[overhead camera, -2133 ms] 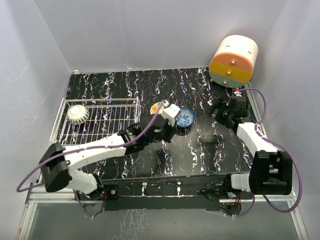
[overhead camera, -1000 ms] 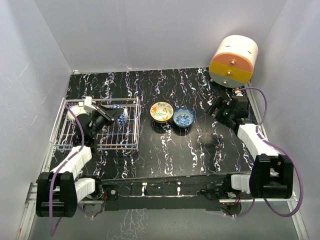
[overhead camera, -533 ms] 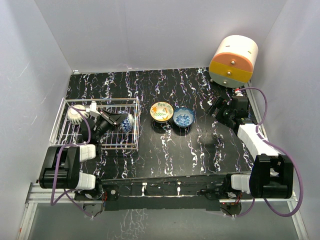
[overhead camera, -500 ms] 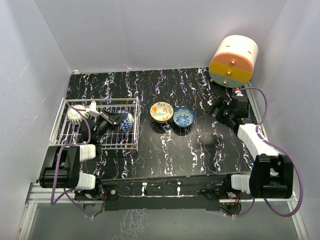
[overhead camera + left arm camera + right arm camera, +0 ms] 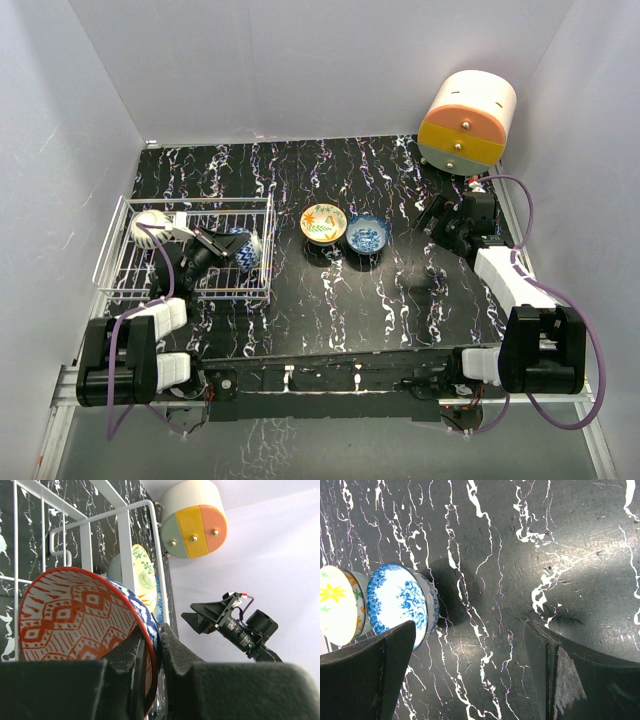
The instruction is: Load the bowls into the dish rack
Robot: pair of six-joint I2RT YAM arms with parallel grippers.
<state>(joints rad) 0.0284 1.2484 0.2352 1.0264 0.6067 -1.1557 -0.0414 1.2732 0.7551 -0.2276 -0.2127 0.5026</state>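
- Table (image 5: 400,290): black marble-look top, white walls on three sides.
- Dish rack (image 5: 128,272): white wire basket at 9 o'clock of the table, long side running L–R.
- Drawer unit (image 5: 467,120): cream/orange cylinder, at 1 o'clock, well apart from the rack.
- L arm: folded back over the rack's near side. Left gripper (image 5: 152,640) clenched on the rim of the red-patterned bowl (image 5: 75,615), one finger inside and one outside.
- That bowl has a red/white diamond inside and a blue/white outside. It is tipped on edge, over the rack's 3 o'clock end, inside the raised sides. Can't tell if it touches the wire.
- R arm: at 3 o'clock of the table. Right gripper (image 5: 470,670) released, jaws wide, nothing between, over bare table.
- Ribbed white bowl (image 5: 150,225): in the rack, at its 10 o'clock corner.
- Yellow-floral bowl (image 5: 323,222): on the table just beside the rack's 3 o'clock side.
- Blue-floral bowl (image 5: 369,234): at the yellow one's 4 o'clock; rims touching or nearly so.
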